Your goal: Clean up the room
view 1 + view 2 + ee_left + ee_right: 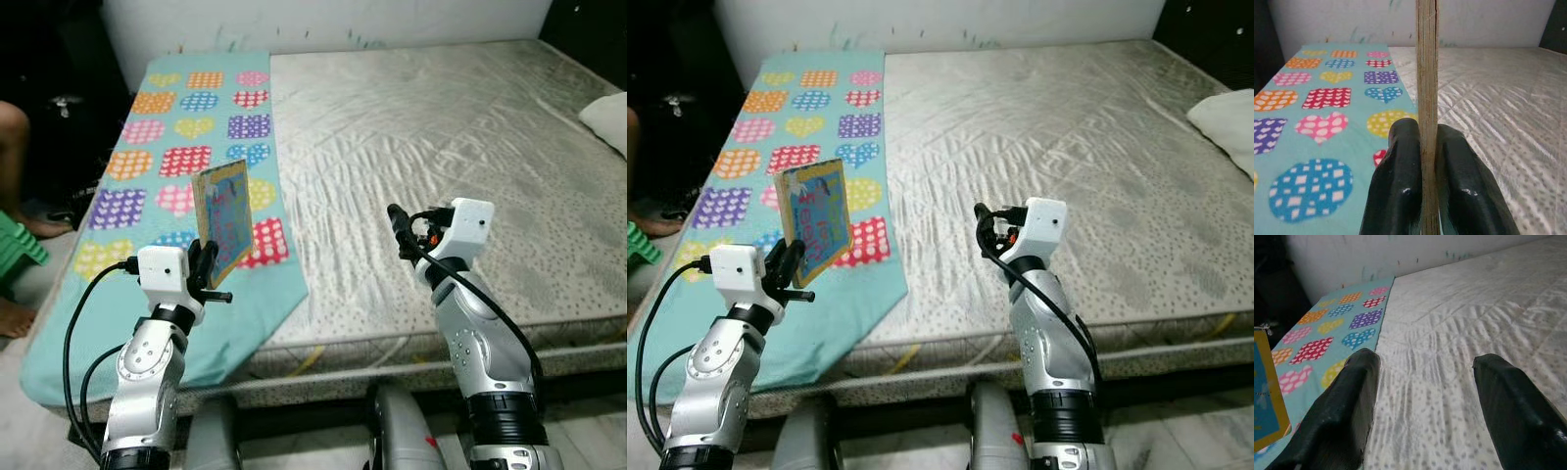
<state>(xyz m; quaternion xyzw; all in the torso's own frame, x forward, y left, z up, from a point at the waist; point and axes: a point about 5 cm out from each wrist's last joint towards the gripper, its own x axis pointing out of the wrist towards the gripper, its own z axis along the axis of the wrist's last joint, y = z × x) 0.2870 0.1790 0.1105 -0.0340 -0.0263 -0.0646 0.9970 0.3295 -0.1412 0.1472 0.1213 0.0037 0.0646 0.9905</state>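
A children's board book [222,221] is held upright in the clamped left claw [205,266], above the heart-patterned teal cloth [186,147] on the mattress [441,137]. The right claw [1420,406] is held open over the mattress.

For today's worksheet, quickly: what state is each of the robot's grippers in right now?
Left gripper: closed on the edge of an upright book, held above the heart-patterned cloth.
Right gripper: open, empty, above the mattress.
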